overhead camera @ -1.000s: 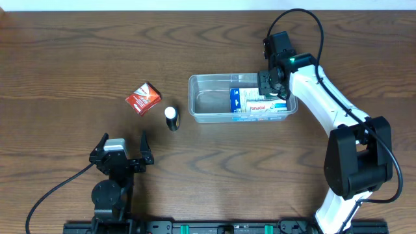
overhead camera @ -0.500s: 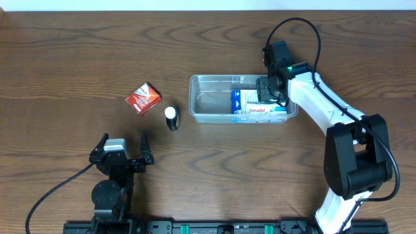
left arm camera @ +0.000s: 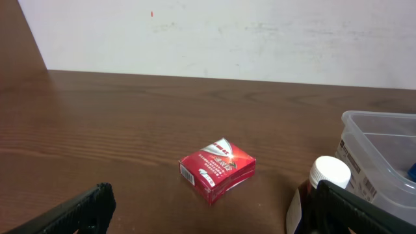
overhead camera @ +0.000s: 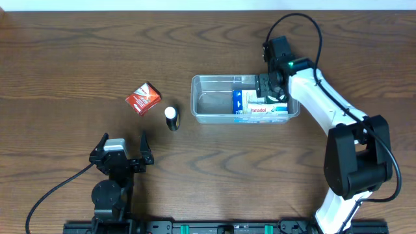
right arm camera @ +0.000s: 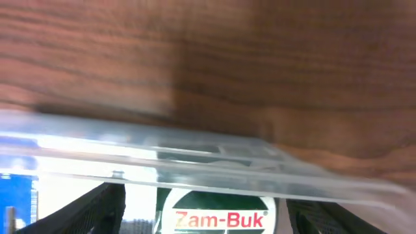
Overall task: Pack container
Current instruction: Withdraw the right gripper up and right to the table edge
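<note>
Container (overhead camera: 211,104) slightly further right; right tool (overhead camera: 272,93) and left tool (overhead camera: 123,140) both apart

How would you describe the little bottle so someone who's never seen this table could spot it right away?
Find the clear plastic container near the middle of the wooden table. Just off its left end, between it and the small red box, stands a small dark bottle. Its round white cap and dark body set it apart from the flat red box.

Dark brown wood-grain table (overhead camera: 58,52); plain white wall (left arm camera: 260,32) behind far edge; soft, even light.
</note>
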Available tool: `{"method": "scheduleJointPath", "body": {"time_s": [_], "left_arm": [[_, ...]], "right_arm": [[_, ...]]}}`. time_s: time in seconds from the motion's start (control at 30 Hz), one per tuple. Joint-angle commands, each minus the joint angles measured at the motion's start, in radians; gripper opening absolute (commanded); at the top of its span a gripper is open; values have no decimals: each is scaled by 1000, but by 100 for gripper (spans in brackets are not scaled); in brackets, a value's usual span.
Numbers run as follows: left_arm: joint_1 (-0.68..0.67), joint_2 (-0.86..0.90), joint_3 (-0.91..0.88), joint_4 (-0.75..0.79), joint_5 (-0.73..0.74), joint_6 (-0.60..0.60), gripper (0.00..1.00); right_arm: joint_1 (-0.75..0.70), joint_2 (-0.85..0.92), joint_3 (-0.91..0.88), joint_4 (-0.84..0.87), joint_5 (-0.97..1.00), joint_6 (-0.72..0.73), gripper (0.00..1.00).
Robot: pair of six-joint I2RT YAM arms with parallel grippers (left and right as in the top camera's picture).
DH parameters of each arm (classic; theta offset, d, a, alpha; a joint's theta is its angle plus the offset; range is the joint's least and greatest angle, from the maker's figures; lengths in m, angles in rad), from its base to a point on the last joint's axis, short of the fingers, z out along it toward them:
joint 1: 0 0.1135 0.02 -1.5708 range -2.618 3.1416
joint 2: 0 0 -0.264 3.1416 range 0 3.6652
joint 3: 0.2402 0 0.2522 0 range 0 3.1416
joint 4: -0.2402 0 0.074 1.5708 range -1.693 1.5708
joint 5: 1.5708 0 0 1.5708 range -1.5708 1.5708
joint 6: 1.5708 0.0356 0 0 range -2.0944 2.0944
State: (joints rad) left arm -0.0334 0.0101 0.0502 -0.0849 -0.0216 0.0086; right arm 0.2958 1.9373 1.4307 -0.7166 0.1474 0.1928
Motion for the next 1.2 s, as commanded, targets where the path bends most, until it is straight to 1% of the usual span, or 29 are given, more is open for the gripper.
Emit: {"method": "scheduleJointPath", "body": {"time_s": [0.0, 0.07, 0.17, 0.33, 0.47, 0.67, 0.83, 1.0, 1.17], "left_arm": [[7, -6, -32, -14, 11, 17, 98], [7, -6, -32, -14, 11, 17, 98], [7, -6, -32, -14, 11, 17, 98], [7, -6, -32, -14, 11, 17, 98], [7, -6, -32, -14, 11, 17, 98], [7, -6, -32, -14, 11, 17, 98], [7, -6, -32, -14, 11, 17, 98], [7, -6, -32, -14, 11, 17, 98], [7, -6, -32, -14, 11, 17, 98]], "right_arm": [[-9, -31, 84, -32, 6, -7, 76], [-10, -43, 126, -69, 6, -7, 77], [-28, -64, 169, -106, -7, -7, 81], [-114, -96, 189, -146, -50, -32, 85], [-219, -100, 189, -192, -55, -34, 99], [-398, -100, 189, -264, -16, -37, 99], [-499, -100, 189, -270, -16, -37, 99], [-562, -100, 189, -270, -16, -37, 99], [-579, -100, 189, -270, -16, -37, 99]]}}
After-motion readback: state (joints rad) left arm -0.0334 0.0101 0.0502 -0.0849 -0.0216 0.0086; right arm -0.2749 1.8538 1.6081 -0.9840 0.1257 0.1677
